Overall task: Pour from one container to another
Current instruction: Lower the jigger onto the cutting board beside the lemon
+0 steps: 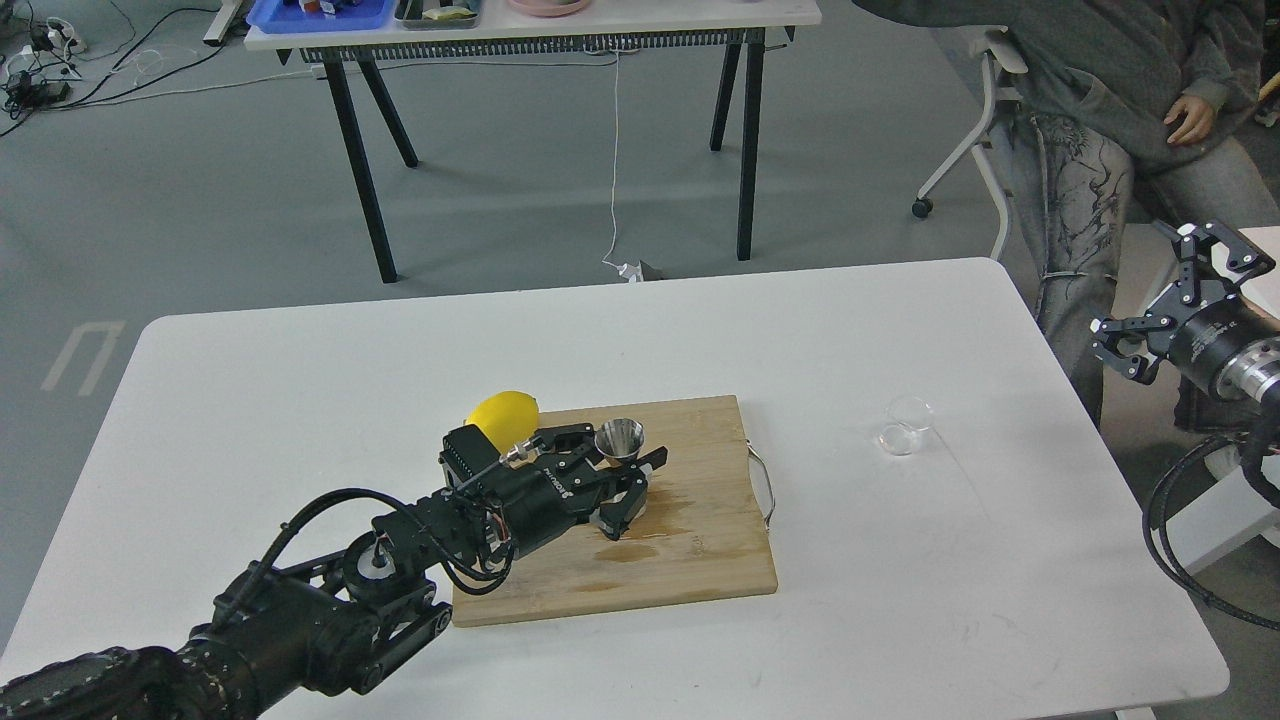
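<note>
The shiny steel jigger [620,437] stands on the wooden cutting board [700,540], mouth up, just right of the yellow lemon [503,411]. My left gripper [617,456] reaches in from the lower left and is shut on the jigger, one finger on each side of its waist; the lower cone is hidden behind the fingers. The small clear cup [905,425] sits upright on the white table [300,400], to the right of the board and untouched. My right gripper [1166,298] hangs open beyond the table's right edge, well clear of the cup.
A wet patch [650,525] darkens the board below the left gripper. A metal handle [765,485] sticks out of the board's right side. A seated person [1120,120] and a chair are at the far right. A second table [530,25] with trays stands behind.
</note>
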